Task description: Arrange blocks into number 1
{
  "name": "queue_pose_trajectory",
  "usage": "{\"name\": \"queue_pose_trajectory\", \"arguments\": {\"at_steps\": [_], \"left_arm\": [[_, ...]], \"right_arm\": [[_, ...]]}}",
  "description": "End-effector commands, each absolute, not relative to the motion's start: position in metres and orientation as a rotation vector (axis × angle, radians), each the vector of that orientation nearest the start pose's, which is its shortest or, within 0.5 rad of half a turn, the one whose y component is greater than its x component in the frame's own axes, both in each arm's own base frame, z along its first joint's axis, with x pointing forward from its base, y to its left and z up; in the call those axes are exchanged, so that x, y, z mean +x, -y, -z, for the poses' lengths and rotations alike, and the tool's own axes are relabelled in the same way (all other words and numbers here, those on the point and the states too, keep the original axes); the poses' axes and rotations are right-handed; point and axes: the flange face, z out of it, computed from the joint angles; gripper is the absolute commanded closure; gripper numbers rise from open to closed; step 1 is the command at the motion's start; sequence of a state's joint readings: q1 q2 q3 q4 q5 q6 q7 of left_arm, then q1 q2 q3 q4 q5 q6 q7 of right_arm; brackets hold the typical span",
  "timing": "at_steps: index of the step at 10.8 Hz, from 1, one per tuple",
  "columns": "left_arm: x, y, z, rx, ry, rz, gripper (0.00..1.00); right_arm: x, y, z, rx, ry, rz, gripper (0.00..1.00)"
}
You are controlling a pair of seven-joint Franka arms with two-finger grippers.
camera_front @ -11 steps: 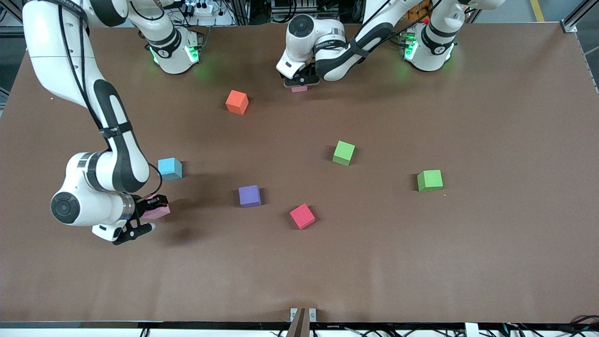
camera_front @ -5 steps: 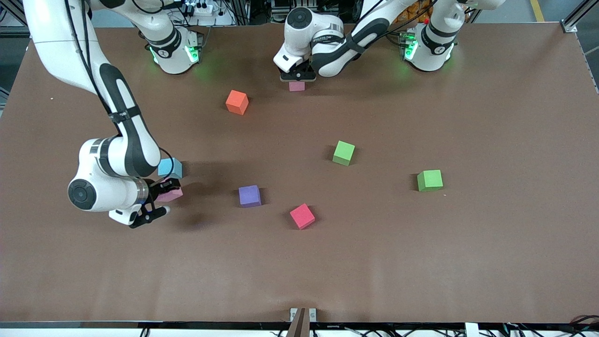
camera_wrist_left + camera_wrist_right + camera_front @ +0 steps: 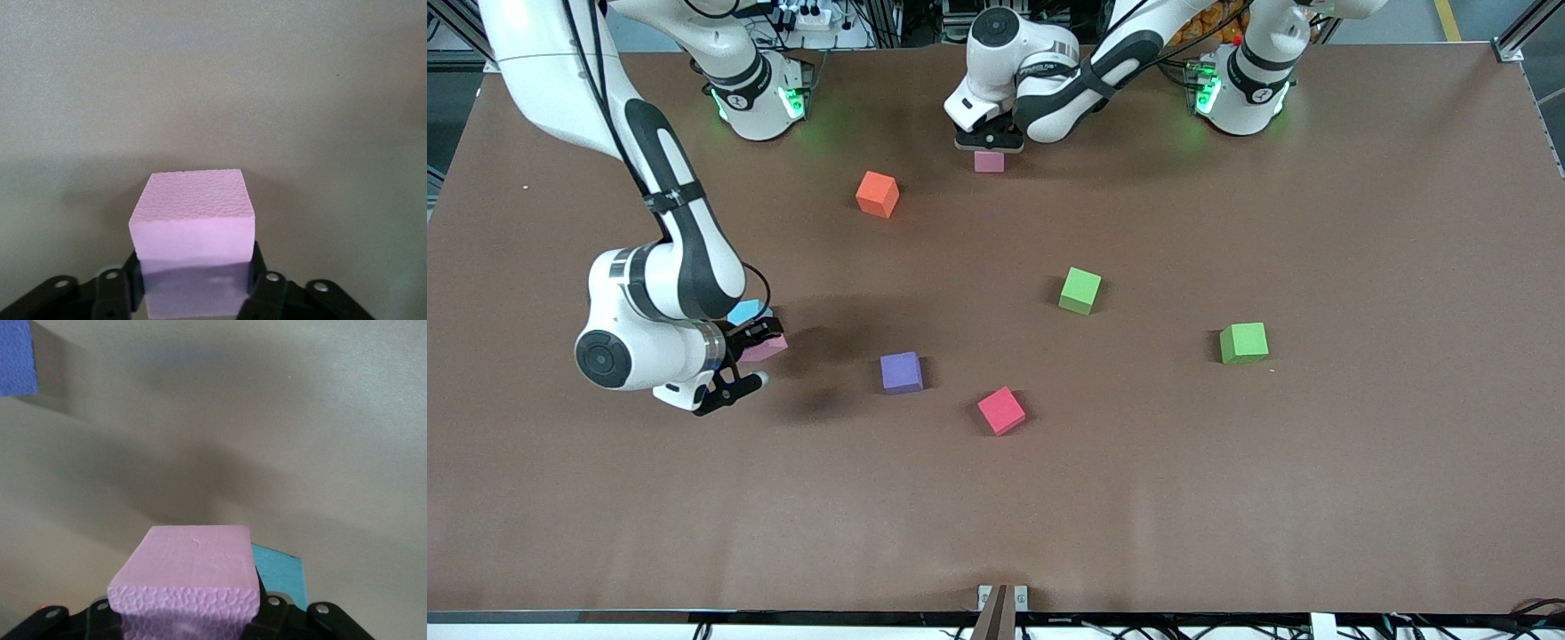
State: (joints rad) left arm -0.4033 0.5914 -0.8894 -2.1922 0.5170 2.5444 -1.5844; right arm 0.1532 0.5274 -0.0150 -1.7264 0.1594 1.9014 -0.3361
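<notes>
I read this as the gathering step: no column for the digit stands anywhere on the worktop (image 3: pixel 1316 498) yet.

Toward the right arm's end, my right claw (image 3: pixel 751 344) is clamped on a pink block (image 3: pixel 769 348), held in the air partly over the blue block (image 3: pixel 743 311); the right wrist view shows blue peeping out just under the pink.

- The orange block (image 3: pixel 877 194) lies closer to the edge where the bases stand.
- The purple block (image 3: pixel 901 372) lies near mid-worktop.
- Close to the bases' edge, about halfway along it, my left claw (image 3: pixel 989 145) is closed around the other pink block (image 3: pixel 989 162), its fingers pressed on two opposite faces low down. I cannot tell whether that block is resting on the worktop or just lifted.
- The red block (image 3: pixel 1000 410) sits beside purple, a little nearer the front edge.
- The first green block (image 3: pixel 1080 290) is next, and the second green block (image 3: pixel 1243 342) lies toward the left arm's end.

Next I judge I must pick an open strip and set each pink block down square, faces flush, keeping the right claw's load off blue.

Count: eight blocks, namely two pink, two green, and one each of blue, orange, purple and red. Two claws.
</notes>
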Motion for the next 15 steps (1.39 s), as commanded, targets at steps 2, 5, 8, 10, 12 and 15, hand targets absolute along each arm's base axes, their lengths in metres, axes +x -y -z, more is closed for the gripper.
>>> {"name": "queue_pose_trajectory", "arguments": {"at_steps": [2, 5, 8, 10, 12, 15], "left_arm": [[0.148, 0.533, -0.219, -3.205, -0.081, -0.157, 0.0], [0.191, 0.523, -0.267, -3.186, 0.018, -0.022, 0.0], [0.292, 0.471, -0.31, -3.185, 0.061, 0.082, 0.0], [0.359, 0.421, -0.307, -3.167, -0.079, 0.086, 0.0], [0.395, 0.384, -0.295, -3.138, -0.195, 0.066, 0.0], [0.429, 0.343, -0.265, -3.107, -0.285, -0.011, 0.0]], "right_arm": [[0.614, -0.122, -0.267, -2.908, 0.454, -0.448, 1.0], [0.621, -0.131, -0.271, -2.945, 0.364, -0.374, 1.0], [0.63, -0.135, -0.28, -2.948, 0.277, -0.343, 1.0], [0.627, -0.158, -0.283, -2.953, 0.24, -0.339, 1.0], [0.619, -0.189, -0.283, -2.967, 0.18, -0.354, 1.0], [0.593, -0.263, -0.291, -3.001, 0.102, -0.358, 1.0]]}}
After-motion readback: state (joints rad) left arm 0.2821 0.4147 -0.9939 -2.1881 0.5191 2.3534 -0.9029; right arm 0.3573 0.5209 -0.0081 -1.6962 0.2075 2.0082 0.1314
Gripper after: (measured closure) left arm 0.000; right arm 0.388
